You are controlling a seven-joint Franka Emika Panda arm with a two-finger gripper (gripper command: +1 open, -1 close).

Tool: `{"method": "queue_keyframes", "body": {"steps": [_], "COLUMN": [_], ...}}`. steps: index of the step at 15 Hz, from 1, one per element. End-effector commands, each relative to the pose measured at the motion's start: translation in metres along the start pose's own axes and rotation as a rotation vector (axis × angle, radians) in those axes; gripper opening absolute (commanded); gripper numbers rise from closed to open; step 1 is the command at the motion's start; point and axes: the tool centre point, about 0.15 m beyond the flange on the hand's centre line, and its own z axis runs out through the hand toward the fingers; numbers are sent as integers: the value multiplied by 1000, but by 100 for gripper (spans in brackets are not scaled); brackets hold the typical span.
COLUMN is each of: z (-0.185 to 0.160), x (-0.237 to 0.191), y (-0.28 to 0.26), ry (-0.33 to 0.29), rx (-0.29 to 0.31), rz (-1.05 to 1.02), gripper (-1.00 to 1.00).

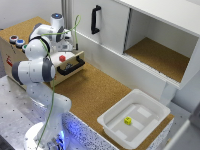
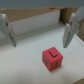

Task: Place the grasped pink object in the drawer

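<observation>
the pink object (image 2: pixel 53 58), a small rigid cube judged light and easily gripped across two flat opposite faces, is seen resting on the drawer (image 2: pixel 25 60) floor. the gripper (image 2: pixel 37 31) fingers are spread apart, holding nothing, above it.

Exterior view: bright, even indoor light, soft throughout, low-res, fine detail smeared. Blue glow at the arm's base (image 1: pixel 67 127). White bin (image 1: pixel 112 122) slightly blown out. Wrist view: blurry, pincer fingers (image 2: pixel 7 30) out of focus, soft shadow under the pink block (image 2: pixel 52 57).
</observation>
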Motion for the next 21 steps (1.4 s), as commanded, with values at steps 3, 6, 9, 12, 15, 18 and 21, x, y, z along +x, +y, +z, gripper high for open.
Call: {"method": "queue_keyframes", "body": {"steps": [3,6,9,12,15,18,21], "z": [25,45,67,84,86,83,78], "x": [5,7,16,17,14,13,16], "y": [22,24,34,35,33,32,27], "ry": [-66,-67,-63,-96,-122,-122,-101], "rx": [70,94,103,110,92,67,42], "rz": [-491,-626,-665,-692,-718,-708,-688], "gripper": [100,100,100,100,-100,-100,-100]}}
